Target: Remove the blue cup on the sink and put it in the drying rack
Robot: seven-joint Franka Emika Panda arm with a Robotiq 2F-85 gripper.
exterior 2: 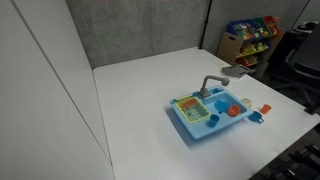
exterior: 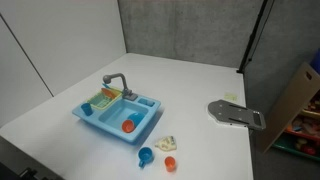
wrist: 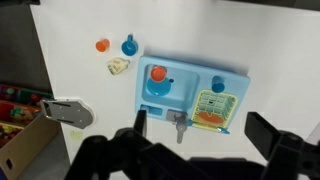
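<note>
The gripper [wrist: 204,132] hangs high above the table [wrist: 80,25], jaws spread wide with nothing between them (only the wrist view shows it). Its dark fingers [wrist: 140,126] reach in at 6 o'clock, over the near edge of the sink [wrist: 200,66].

The blue cup [wrist: 128,46] stands on the table at 10 o'clock from the sink, just off its corner. A small orange piece [wrist: 102,45] lies at the cup's 9 o'clock.

The drying rack [wrist: 214,100] sits inside the sink, at 3 o'clock from its middle.

In an exterior view the grey faucet [exterior: 118,82] arches upright, and a round piece [exterior: 128,126] in the basin looks orange-red. From the wrist that piece is plainly an orange cup on a blue plate.
</note>
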